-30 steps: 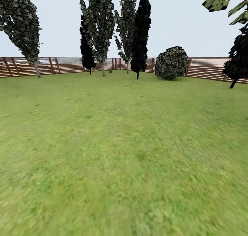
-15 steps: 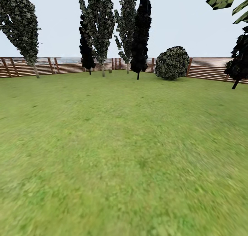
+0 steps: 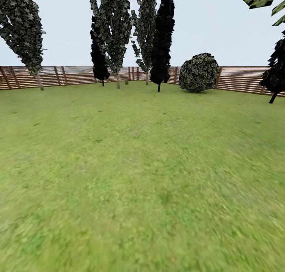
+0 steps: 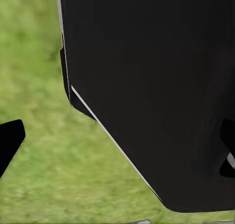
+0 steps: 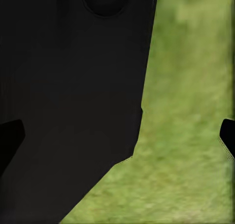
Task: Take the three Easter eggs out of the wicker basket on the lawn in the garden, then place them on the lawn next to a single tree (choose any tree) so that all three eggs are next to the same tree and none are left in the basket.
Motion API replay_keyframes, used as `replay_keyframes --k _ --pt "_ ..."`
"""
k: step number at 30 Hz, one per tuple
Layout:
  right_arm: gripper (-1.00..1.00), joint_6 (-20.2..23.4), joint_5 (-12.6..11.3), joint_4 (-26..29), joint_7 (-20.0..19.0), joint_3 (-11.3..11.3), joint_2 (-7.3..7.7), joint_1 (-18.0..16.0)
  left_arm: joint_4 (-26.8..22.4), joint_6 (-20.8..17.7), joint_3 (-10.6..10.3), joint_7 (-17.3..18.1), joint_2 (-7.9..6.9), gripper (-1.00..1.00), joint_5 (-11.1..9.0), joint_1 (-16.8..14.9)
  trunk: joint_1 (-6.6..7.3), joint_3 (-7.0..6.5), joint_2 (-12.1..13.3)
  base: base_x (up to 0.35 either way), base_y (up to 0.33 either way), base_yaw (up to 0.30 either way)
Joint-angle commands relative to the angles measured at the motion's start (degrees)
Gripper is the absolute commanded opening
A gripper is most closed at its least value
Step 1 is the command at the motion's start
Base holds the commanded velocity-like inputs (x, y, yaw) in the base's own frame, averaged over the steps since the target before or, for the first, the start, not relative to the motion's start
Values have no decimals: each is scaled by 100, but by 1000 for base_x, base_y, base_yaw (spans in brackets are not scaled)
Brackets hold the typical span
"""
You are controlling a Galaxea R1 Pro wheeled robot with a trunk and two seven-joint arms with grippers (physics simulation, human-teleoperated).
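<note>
Rolling across the lawn (image 3: 142, 177), I see the head view slide a little from a second ago: the dark tree at the right edge (image 3: 275, 71) drifts further right and the tall trees by the fence (image 3: 114, 34) sit at about the same height. That is my camera moving with the base, not the garden. The round bush (image 3: 198, 72) and the wooden fence (image 3: 241, 78) hold their places ahead. I judge I am still searching, since the wicker basket and the eggs have not come into sight and I cannot say where they lie. Both wrist views give me dark robot body over blurred grass; fingertip slivers sit at the frame edges, so I cannot tell either gripper's opening.
</note>
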State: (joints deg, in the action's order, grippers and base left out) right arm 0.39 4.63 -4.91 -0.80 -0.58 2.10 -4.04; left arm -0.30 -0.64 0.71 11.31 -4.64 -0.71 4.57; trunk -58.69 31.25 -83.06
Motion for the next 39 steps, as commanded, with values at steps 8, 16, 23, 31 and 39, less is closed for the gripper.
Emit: replay_keyframes --k 8,16,23,31,39 --pt "100 5 49 -10 -8 -3 1 -8 -4 -7 8 21 -1 100 -8 0 -3 4 -2 337 0 1" --pt "100 -3 53 -16 -8 -3 1 -8 -4 -7 8 21 -1 100 -8 0 -3 4 -2 336 0 188" --pt "100 -4 55 -15 -16 -3 9 -7 -3 -7 8 21 -1 100 -8 0 -3 4 -2 336 0 52" --pt "100 -4 56 -12 -13 -3 10 -7 -2 -7 8 21 -1 100 -8 0 -3 4 -2 337 0 3" --pt "100 -4 56 -12 -14 -3 10 -7 -4 -1 8 21 -1 100 -8 0 -3 4 -2 337 0 0"
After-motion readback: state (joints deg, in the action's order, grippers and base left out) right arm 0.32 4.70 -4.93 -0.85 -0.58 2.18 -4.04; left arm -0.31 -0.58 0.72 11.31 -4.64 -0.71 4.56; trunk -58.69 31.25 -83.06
